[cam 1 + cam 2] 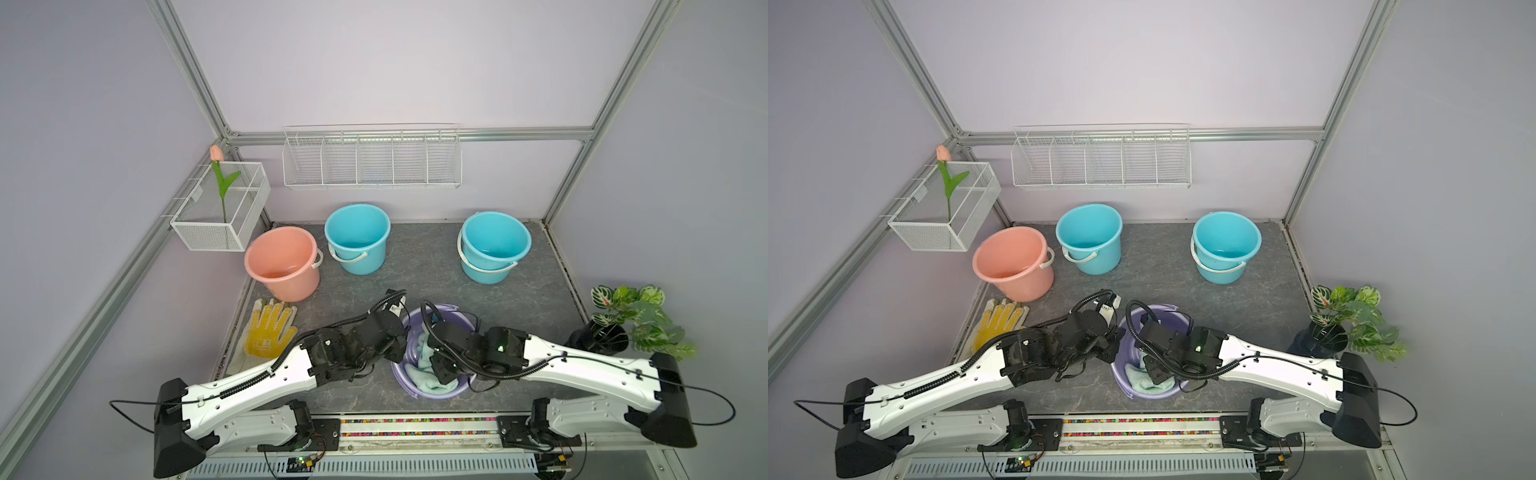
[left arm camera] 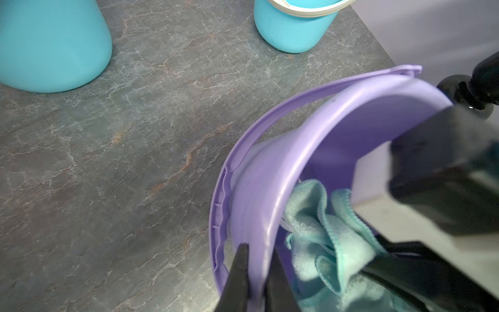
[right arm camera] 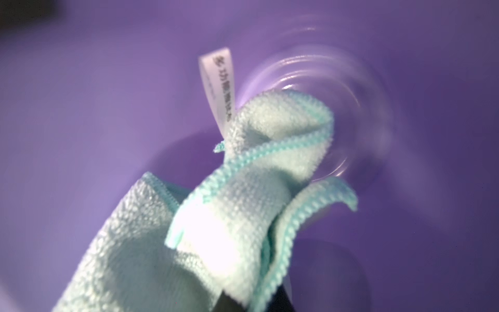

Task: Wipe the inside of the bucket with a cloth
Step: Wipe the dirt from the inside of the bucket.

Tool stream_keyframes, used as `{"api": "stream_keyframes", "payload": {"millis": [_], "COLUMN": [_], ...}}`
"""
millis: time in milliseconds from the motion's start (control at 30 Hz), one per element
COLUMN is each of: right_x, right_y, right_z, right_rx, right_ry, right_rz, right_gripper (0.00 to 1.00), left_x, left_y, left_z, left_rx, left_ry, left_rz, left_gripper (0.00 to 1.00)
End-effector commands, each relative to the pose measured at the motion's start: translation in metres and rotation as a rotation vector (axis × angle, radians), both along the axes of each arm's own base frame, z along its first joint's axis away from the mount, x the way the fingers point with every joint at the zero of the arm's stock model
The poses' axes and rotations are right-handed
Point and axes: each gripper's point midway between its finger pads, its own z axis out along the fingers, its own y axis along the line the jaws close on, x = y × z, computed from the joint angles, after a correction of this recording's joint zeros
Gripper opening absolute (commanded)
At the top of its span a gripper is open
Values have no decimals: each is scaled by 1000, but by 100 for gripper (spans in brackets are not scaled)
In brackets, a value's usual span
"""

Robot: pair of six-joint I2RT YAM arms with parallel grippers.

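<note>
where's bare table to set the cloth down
Bare tabletop lies between the left blue bucket and the right blue one, and between that one and the potted plant. Crowded around the pink bucket, glove and purple bucket.

The left arm (image 1: 257,380) and right arm (image 1: 582,365) reached forward and inward, wrists bent downward. The left gripper (image 2: 258,256) clamped the bucket (image 2: 270,175) rim; the right gripper (image 1: 442,372) pinched the cloth (image 3: 243,189)

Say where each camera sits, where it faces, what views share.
Both top views: high above the base, looking down on table, purple bucket; left arm, right arm show.
Left wrist: beside the bucket, facing its rim; left gripper clamps it.
Right wrist: at the bucket's mouth, facing its bottom; right gripper holds the cloth.
Shared everywhere: bucket, cloth.
</note>
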Motion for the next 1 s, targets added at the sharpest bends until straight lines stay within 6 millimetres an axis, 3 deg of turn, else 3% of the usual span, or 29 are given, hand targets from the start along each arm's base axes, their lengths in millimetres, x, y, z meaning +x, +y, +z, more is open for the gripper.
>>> {"api": "stream_keyframes", "payload": {"millis": [0,167,300,433,467,967], "right_x": [-12,-14,-15,-8,-6,22], "right_y": [5,17,31,35,31,29], "right_z": [23,49,50,41,29,-33], "right_rx": [130,320,427,471,454,400], "right_ry": [72,105,150,183,192,273], "right_rz": [-70,-128,-172,-273,-308,-591], "right_gripper": [7,7,7,7,7,7], "left_x": [5,5,5,5,5,4], "left_y": [-12,-12,-13,-14,-14,-14], "left_z": [21,22,22,22,22,22], "left_rx": [-76,-82,-89,-94,-94,-98], "left_ry": [-33,-35,-35,-34,-35,-35], "left_rz": [7,6,7,4,4,-6], "left_gripper": [0,0,0,0,0,0]}}
